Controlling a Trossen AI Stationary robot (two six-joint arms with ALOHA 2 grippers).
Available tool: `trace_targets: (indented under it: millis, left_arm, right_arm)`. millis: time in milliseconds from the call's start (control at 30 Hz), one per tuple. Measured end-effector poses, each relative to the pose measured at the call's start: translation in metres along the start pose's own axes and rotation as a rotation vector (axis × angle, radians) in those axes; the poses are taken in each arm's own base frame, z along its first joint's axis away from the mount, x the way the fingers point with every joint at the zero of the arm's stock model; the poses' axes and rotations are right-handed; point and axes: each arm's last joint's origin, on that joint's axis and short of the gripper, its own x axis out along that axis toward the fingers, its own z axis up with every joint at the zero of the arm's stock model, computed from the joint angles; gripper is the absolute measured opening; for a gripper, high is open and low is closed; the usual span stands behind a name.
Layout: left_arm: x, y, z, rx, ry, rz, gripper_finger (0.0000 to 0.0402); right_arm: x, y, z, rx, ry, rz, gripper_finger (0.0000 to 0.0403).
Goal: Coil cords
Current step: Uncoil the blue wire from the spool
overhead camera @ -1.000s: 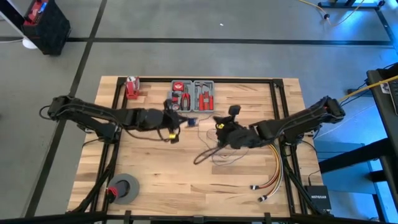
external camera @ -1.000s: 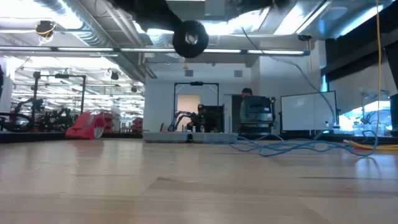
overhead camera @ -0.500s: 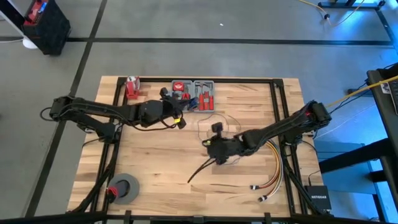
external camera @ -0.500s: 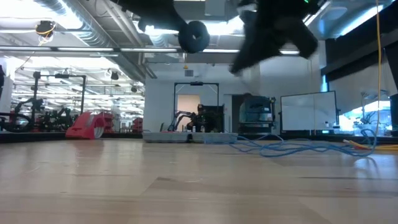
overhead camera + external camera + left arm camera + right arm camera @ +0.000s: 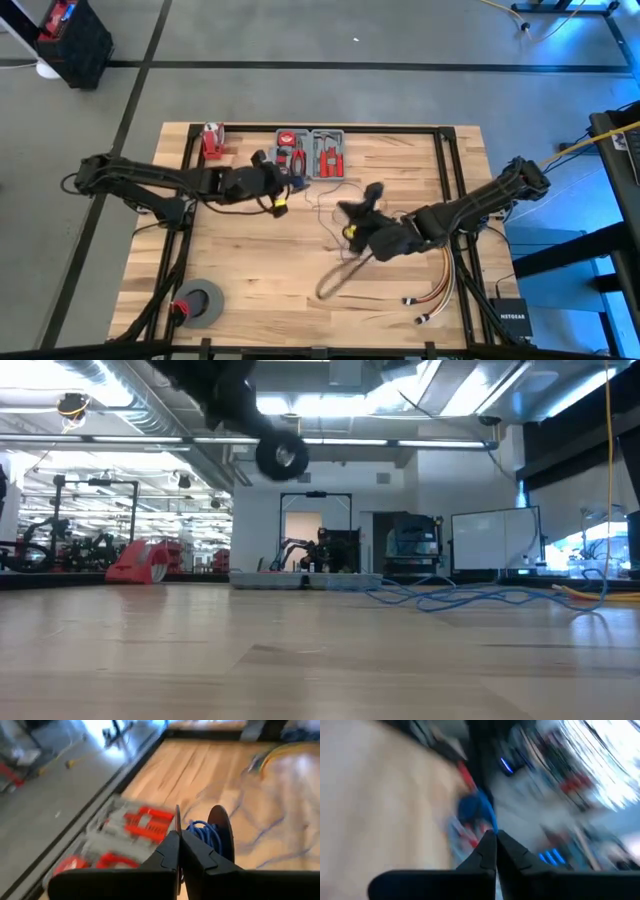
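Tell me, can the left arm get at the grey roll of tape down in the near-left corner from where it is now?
Probably yes. The roll of tape lies on the table on the left arm's own side, a red item and the black frame right beside it. But the left gripper is up by the red tool tray, shut on a spool of cord.

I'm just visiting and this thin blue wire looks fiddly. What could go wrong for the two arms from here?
The cords trail loosely across the table, so a loop might snag on the red tool tray nearby. The left gripper is shut with blue wire wound on a spool at its fingers; those turns could slip off. The right gripper is shut and swinging fast, which may tug the thin wire hard.
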Motion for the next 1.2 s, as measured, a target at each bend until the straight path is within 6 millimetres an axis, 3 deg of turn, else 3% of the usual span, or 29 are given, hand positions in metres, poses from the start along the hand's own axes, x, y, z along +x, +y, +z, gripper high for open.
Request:
trace_targets:
  millis: [100, 200, 333, 633, 800, 1033, 1200]
  left_arm:
    - [0.007, 0.009, -0.004, -0.018, 0.046, 0.046, 0.0]
    - [0.009, 0.016, -0.006, -0.027, 0.061, 0.127, 0.0]
    - [0.008, 0.017, -0.009, -0.012, 0.084, 0.171, 0.0]
    - [-0.003, -0.005, -0.019, 0.203, 0.168, -0.057, 0.0]
    - [-0.002, -0.005, -0.014, 0.251, 0.115, 0.077, 0.0]
    - [0.004, -0.008, -0.012, 0.424, 0.103, 0.303, 0.0]
    - [0.01, -0.028, -0.014, 0.613, 0.093, 0.323, 0.0]
  right_arm:
    - [0.002, 0.005, 0.015, 0.017, -0.174, 0.159, 0.0002]
    - [0.01, 0.015, 0.012, -0.009, -0.187, 0.272, 0.0002]
    - [0.017, 0.028, -0.009, -0.058, 0.005, 0.296, 0.0002]
    - [0.034, 0.035, -0.072, 0.059, 0.43, 0.306, 0.0003]
    - [0.051, 0.03, -0.098, 0.116, 0.535, 0.249, 0.0044]
    - [0.06, 0.016, -0.077, 0.141, 0.433, 0.242, 0.0137]
    - [0.066, 0.017, -0.062, 0.082, 0.275, 0.324, 0.0164]
